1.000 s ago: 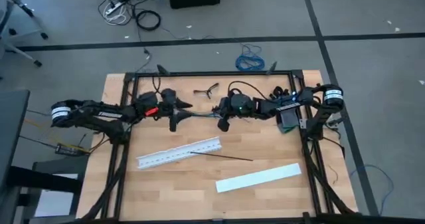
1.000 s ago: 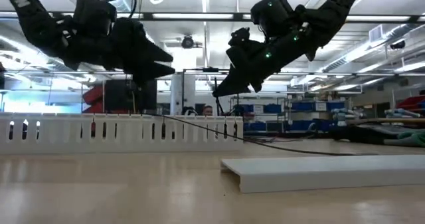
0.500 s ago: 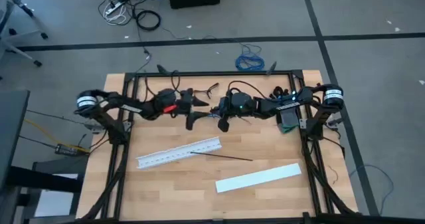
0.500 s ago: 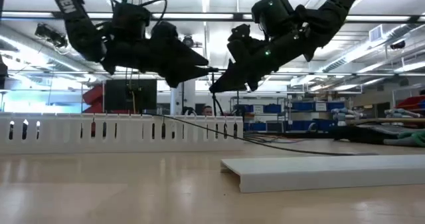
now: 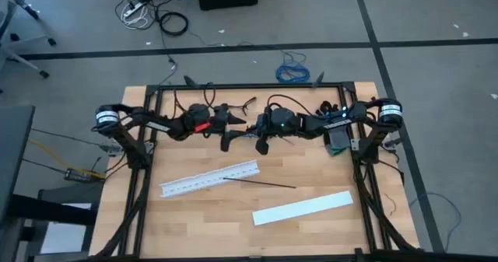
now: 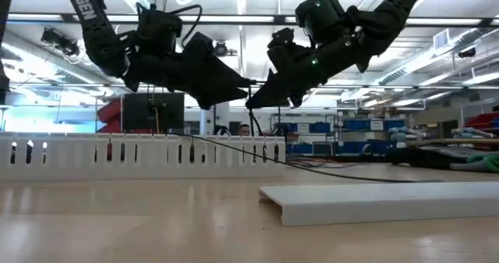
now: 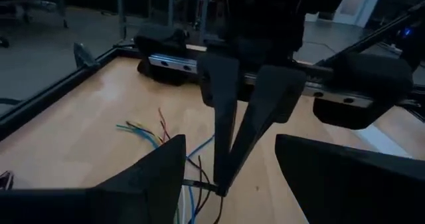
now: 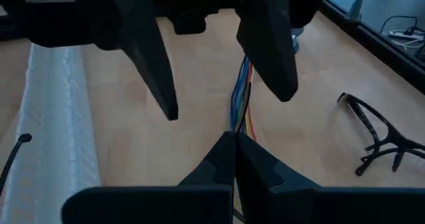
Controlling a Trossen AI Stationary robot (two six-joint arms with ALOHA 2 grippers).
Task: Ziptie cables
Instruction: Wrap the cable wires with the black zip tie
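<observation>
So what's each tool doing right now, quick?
Left tool: open, either side of the cables.
Right tool: shut on a zip tie.

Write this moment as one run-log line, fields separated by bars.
right gripper shut on zip tie | left gripper open around cables | both above table

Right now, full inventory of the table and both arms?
cables: one bunch, multicoloured, lying at the table's rear centre
white slotted strip: one, white, table's middle
thin black strand: one, lying from the strip toward the right
flat white cover: one, front right
dark forked piece: one, rear edge
left gripper: open, by the bunch
right gripper: shut on a zip tie
</observation>
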